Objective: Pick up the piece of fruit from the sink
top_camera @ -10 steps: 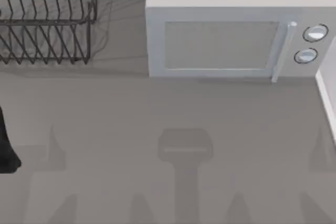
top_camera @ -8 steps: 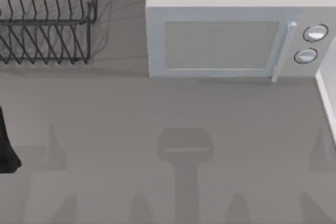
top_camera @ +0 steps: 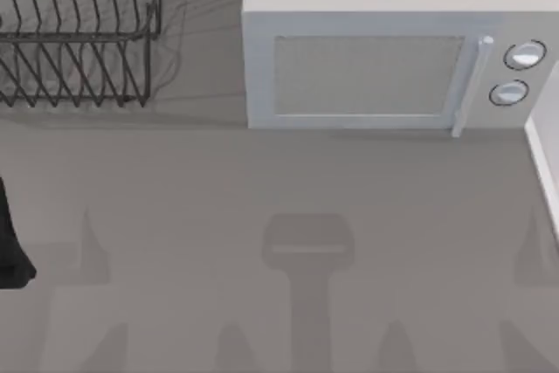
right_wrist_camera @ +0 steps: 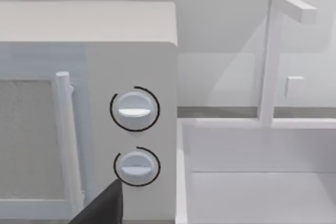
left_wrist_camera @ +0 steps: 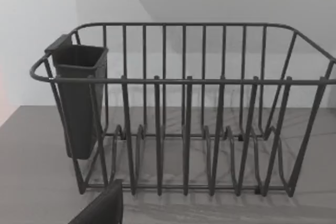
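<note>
Just microwave (top_camera: 367, 67) beside sink (right_wrist_camera: 252, 182)

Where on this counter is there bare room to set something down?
The widest bare patch is the grey counter in front of the microwave and dish rack. A narrower gap lies between rack and microwave. The back is crowded by those two. Right of the microwave, the sink basin looks bare as far as seen, under its tap.
</note>
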Action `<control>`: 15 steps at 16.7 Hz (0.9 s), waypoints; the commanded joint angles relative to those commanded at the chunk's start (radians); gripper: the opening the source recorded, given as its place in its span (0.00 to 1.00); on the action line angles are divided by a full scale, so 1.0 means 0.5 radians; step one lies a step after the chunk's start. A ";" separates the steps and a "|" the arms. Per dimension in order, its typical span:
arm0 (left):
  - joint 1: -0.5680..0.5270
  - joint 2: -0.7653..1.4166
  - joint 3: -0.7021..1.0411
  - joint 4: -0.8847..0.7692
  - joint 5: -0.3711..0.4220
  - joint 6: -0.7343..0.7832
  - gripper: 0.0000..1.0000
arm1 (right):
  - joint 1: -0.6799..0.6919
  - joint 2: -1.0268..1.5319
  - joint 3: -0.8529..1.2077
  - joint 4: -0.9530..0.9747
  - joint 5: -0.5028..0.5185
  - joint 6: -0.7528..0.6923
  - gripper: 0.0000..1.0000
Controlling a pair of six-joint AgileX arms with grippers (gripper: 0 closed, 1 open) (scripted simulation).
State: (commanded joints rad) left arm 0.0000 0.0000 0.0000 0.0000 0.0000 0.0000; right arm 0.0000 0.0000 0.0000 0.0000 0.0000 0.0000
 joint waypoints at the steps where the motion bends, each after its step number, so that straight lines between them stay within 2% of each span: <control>1: 0.000 0.000 0.000 0.000 0.000 0.000 1.00 | 0.000 0.000 0.000 0.000 0.000 0.000 1.00; 15: 0.000 0.000 0.000 0.000 0.000 0.000 1.00 | -0.004 0.020 0.020 -0.014 0.000 -0.004 1.00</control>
State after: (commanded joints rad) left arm 0.0000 0.0000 0.0000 0.0000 0.0000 0.0000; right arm -0.0021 0.0100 0.0098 -0.0068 0.0000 -0.0020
